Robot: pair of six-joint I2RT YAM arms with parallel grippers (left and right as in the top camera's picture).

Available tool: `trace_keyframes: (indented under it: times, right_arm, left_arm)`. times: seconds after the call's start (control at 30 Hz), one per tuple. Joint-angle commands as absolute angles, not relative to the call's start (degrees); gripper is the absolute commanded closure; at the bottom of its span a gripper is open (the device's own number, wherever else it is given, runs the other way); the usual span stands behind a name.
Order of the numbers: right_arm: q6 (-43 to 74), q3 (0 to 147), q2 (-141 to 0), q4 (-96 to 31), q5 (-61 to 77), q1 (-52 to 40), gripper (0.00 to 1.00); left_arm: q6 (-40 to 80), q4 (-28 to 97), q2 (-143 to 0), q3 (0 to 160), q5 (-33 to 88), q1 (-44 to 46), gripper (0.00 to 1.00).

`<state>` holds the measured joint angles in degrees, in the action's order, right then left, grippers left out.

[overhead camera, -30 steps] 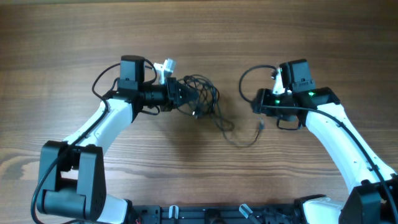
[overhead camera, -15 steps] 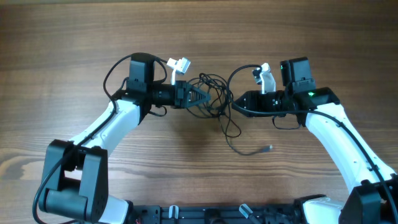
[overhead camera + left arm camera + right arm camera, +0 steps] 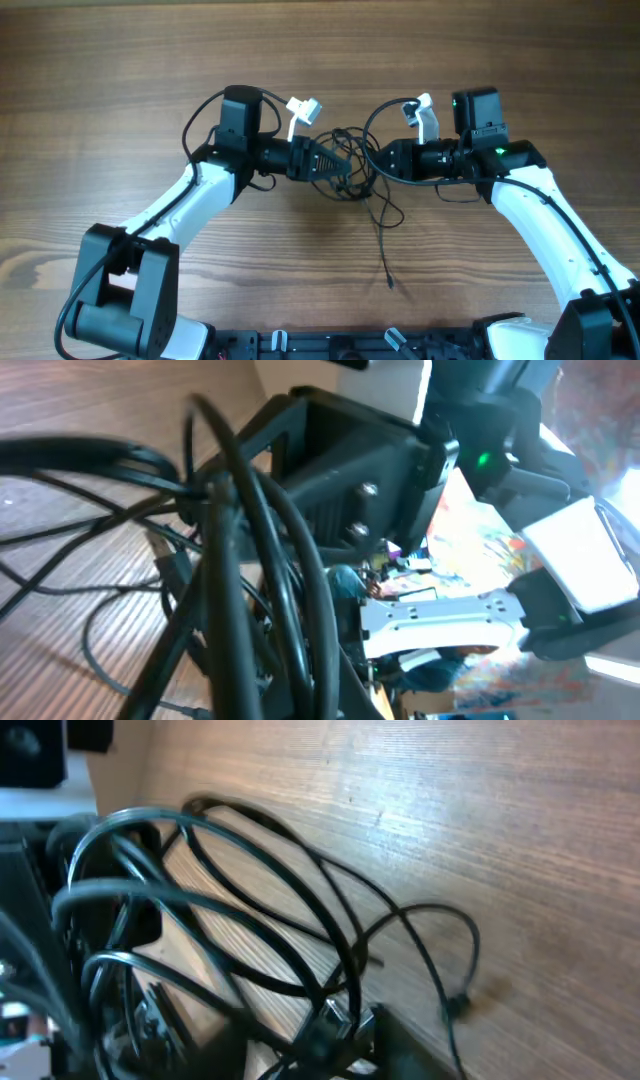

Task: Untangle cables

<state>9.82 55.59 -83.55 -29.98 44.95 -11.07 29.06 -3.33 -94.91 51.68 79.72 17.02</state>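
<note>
Seen from overhead, the left hand [image 3: 325, 162] is closed tight on the left side of the cables [image 3: 350, 158], a black bunch in mid-bench [image 3: 120, 80] between the 2 arms. The right hand [image 3: 383, 160] meets the right side of the bunch. I cannot tell whether its fingers clamp any strands or merely stand partly closed around them. This view shows 1 loose strand [image 3: 382, 225] running from the bunch toward the near edge, ending in a small plug [image 3: 388, 283].

The left wrist view is blurred. It puts the cables [image 3: 240, 570] right against the lens, with the right hand [image 3: 300, 480] just behind the bunch.

The right wrist view alone separates the bunch into several distinct loops [image 3: 250, 910] over the bench [image 3: 500, 810]. 1 strand curls out to the right of the bunch, ending in a plug [image 3: 455, 1005].
</note>
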Motion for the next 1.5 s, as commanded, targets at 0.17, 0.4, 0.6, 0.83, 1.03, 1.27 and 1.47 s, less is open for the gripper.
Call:
trace_keyframes:
  times: [0.17, 0.4, 0.6, 0.83, 1.03, 1.27, 1.47]
  right_arm:
    - [17.5, 55.8, -83.0, -34.1, 29.1, -11.1, 0.96]
    - [29.7, 55.7, -83.0, -41.5, 12.5, -11.1, 0.96]
    - [20.2, 55.8, -83.0, -37.3, 28.9, -11.1, 0.96]
    - [17.8, 55.8, -83.0, -32.6, 42.4, -11.1, 0.96]
    - [17.8, 55.8, -83.0, -31.6, 46.9, -11.1, 0.96]
    - [18.2, 55.8, -83.0, -27.4, 54.2, -11.1, 0.96]
    - [18.0, 55.8, -83.0, -23.8, 62.4, -11.1, 0.96]
  left_arm:
    - [29.3, -2.3, -93.4, 51.9, 77.2, 17.4, 0.59]
    - [28.7, 9.9, -93.4, 51.9, 56.0, 17.4, 0.48]
    - [28.8, 19.7, -93.4, 51.9, 41.9, 17.4, 0.48]
    - [28.7, 17.1, -93.4, 51.9, 54.8, 17.4, 0.36]
    - [28.8, 11.7, -93.4, 51.9, 60.6, 18.0, 0.43]
    - [28.8, 11.7, -93.5, 51.9, 59.3, 21.1, 0.49]
    - [28.7, 11.0, -93.5, 51.9, 59.3, 24.3, 0.36]
